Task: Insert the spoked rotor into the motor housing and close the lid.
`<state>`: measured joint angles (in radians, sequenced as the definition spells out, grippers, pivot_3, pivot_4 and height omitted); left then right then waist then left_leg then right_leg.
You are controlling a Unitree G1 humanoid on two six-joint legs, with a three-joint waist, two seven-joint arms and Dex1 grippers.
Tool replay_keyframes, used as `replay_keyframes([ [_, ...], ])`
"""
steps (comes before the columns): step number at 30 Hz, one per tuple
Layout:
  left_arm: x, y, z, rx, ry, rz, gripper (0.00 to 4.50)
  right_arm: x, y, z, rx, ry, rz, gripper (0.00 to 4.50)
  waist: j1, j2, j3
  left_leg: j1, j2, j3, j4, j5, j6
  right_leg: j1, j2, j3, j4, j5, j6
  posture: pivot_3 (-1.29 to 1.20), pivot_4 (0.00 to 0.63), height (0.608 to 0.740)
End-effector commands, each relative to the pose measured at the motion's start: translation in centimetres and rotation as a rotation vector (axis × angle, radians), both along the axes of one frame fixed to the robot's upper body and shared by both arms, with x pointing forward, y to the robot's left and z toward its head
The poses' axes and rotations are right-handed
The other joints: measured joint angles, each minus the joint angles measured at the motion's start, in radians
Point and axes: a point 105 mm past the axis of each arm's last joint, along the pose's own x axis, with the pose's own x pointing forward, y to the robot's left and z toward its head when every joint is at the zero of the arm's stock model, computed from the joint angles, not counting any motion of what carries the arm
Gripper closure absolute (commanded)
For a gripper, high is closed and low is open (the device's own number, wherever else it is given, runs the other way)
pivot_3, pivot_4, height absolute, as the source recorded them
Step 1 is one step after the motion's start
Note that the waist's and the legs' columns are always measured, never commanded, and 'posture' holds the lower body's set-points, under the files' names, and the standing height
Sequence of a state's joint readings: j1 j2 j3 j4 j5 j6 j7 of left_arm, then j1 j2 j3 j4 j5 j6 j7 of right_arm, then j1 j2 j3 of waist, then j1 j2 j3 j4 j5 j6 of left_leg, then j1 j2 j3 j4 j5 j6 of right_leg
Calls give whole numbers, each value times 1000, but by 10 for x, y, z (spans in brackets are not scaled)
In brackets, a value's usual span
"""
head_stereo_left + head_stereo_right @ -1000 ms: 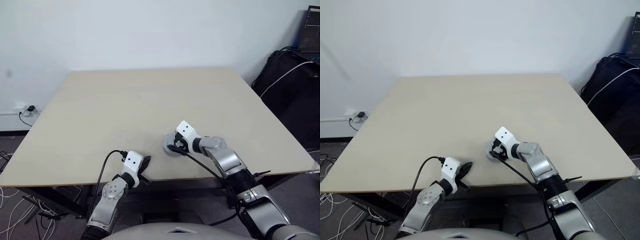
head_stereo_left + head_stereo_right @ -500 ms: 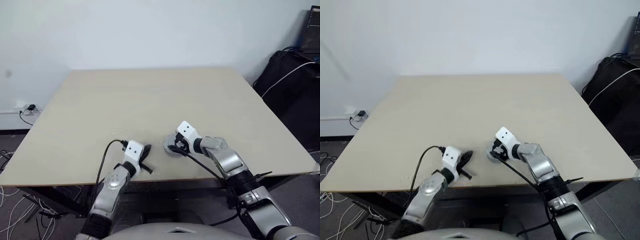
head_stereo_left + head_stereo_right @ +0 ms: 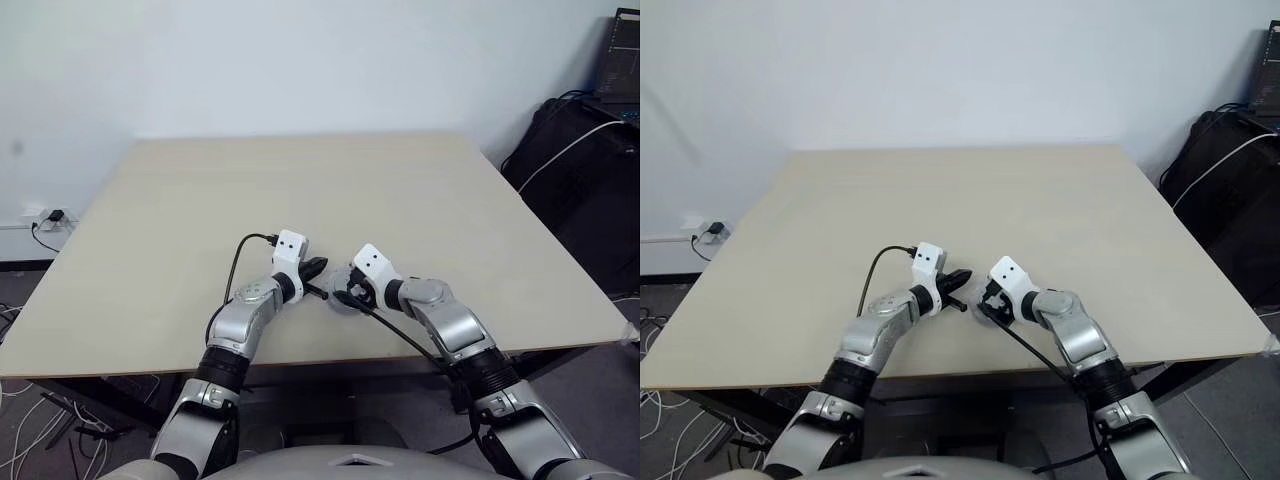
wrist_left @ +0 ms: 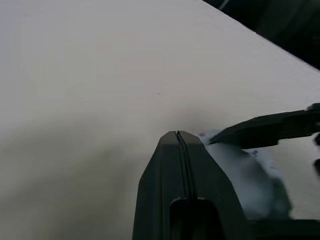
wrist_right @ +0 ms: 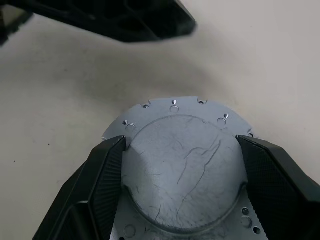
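A round silver-grey lid [image 5: 182,165] lies flat on the table [image 3: 300,190] near its front edge, smooth face with the raised centre up and small holes around its rim. My right gripper [image 5: 180,142] is shut on it, one black finger [image 5: 107,170] pressed against each side of the raised centre. My left gripper [image 3: 318,268] is shut and empty, its tip just left of the lid [image 3: 337,302] and pointing at it. In the left wrist view the closed left gripper [image 4: 177,136] sits beside the pale lid [image 4: 245,170]. The spoked rotor and the motor housing are hidden.
A black cable [image 3: 235,275] loops from my left wrist over the table. Black bags and white cords [image 3: 590,150] stand on the floor past the table's right edge. The front edge of the table [image 3: 330,355] runs close below both hands.
My left arm rose from the table's front edge and swung forward and right, ending with its shut fingers beside the lid. The right gripper and the lid stayed put.
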<state>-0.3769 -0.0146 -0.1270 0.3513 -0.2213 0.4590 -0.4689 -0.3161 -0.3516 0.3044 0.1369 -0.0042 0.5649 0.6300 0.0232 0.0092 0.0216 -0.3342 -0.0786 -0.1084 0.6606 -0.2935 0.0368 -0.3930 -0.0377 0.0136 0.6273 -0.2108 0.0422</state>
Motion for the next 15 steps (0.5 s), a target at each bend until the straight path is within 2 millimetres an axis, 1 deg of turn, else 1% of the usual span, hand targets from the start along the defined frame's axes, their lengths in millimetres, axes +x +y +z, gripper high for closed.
replay_keyframes([
  [1,2,-7,7,-4,17,-43,4500,-9,-16,-21,-62,82,-57,1299,0,0,0,0,0,0,0,0,0,0,0,0,0,0,0,0,0,740],
  [6,-1,-5,-6,70,84,-57,4500,-9,-17,-22,-61,82,-63,1299,1,0,0,0,0,-1,0,0,-1,0,0,0,0,0,0,0,0,740],
  [9,-6,-4,-12,99,117,-87,4500,-9,-17,-22,-61,83,-63,1299,0,0,0,0,0,-1,0,-1,-1,0,0,0,0,0,0,0,0,740],
  [13,-13,-6,-15,111,140,-126,4500,-8,-16,-21,-63,83,-61,1299,0,0,0,0,0,-1,0,-1,-2,0,-1,1,0,0,0,0,0,740],
  [15,-15,-7,-17,126,159,-139,4500,-8,-16,-21,-64,82,-59,1299,1,0,0,0,0,-1,0,-3,-5,0,-1,1,0,0,0,0,0,740],
])
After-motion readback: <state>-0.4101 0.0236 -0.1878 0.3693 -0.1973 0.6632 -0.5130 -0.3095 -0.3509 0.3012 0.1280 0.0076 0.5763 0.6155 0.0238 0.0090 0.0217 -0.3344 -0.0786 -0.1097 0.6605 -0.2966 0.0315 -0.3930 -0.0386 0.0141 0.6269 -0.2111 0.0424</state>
